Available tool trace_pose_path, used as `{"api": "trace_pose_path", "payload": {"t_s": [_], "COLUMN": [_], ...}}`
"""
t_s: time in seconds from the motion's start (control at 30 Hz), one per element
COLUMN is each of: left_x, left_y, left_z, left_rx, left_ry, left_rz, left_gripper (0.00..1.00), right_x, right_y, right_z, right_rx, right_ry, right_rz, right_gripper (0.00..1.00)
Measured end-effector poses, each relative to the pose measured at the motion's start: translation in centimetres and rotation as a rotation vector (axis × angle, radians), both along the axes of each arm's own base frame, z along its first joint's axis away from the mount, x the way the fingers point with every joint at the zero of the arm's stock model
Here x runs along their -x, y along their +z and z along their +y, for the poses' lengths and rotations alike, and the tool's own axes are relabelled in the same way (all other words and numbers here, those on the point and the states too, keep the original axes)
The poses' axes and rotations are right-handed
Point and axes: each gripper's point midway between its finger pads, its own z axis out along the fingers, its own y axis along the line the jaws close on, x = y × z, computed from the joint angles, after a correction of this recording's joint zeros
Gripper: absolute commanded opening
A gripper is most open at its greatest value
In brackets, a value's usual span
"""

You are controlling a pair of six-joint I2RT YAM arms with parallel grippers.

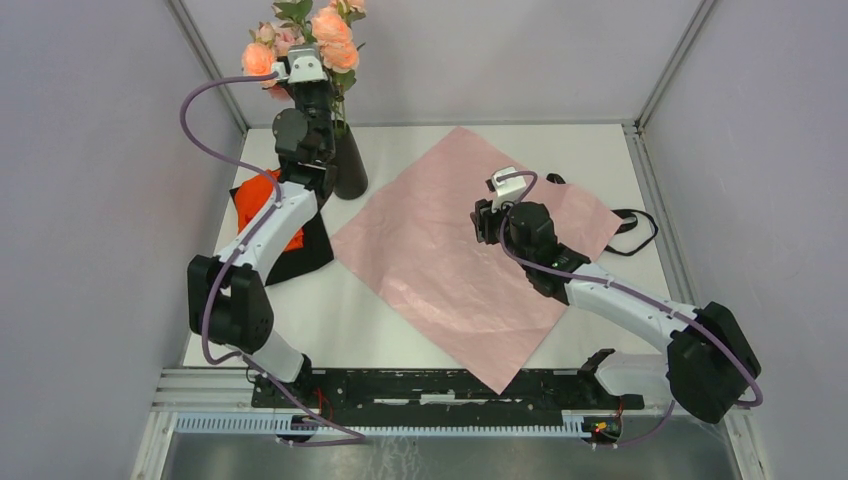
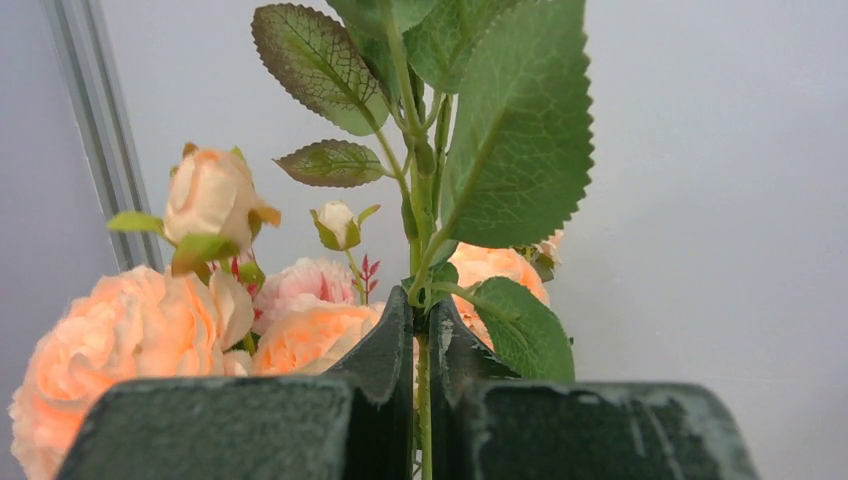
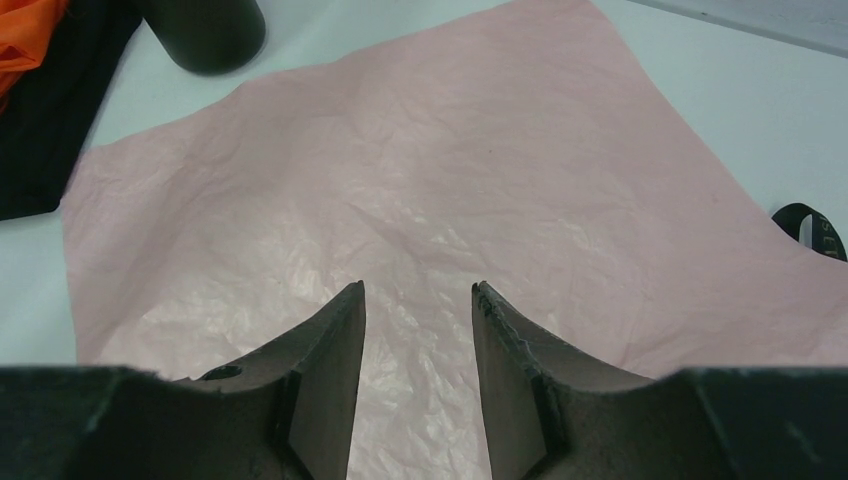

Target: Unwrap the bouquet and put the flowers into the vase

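Flowers (image 1: 330, 30) sat in vase (image 1: 350, 170), wrapper (image 1: 440, 260) flat beside it; we saw left claw (image 2: 421, 300) clamping a stem (image 2: 419, 235) (release pending), right claw (image 3: 418, 290) parted, empty.

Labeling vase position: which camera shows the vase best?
Top external: the vase stands upright at back left, nearly full height, flowers above it, one side hidden by the left arm. Right wrist catches only its base at the frame's top edge. Left wrist shows flowers, no vase.

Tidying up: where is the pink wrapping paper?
In the top view, the crinkled pink wrapping paper lies flat mid-table, right of the tall matte-black vase, beneath the right gripper.
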Motion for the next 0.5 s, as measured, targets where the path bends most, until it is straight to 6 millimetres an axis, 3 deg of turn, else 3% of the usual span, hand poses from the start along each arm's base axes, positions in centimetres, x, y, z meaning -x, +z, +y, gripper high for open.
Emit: {"api": "trace_pose_path", "payload": {"t_s": [0.23, 0.5], "left_x": [-2.3, -3.1], "left_y": [-3.7, -6.6], "left_z": [-0.4, -0.9], "left_rx": [-0.024, -0.019], "left_ry": [-0.030, -0.053], "left_rz": [0.058, 0.111], "left_gripper": [0.02, 0.02], "right_x": [-0.1, -0.3], "right_y": [-0.5, -1.4], "right_z": [-0.1, -0.2], "right_rx": [0.009, 0.022], "right_ry": [-0.003, -0.004], "right_rz": [0.007, 0.026], "right_gripper": [0.48, 0.48]}}
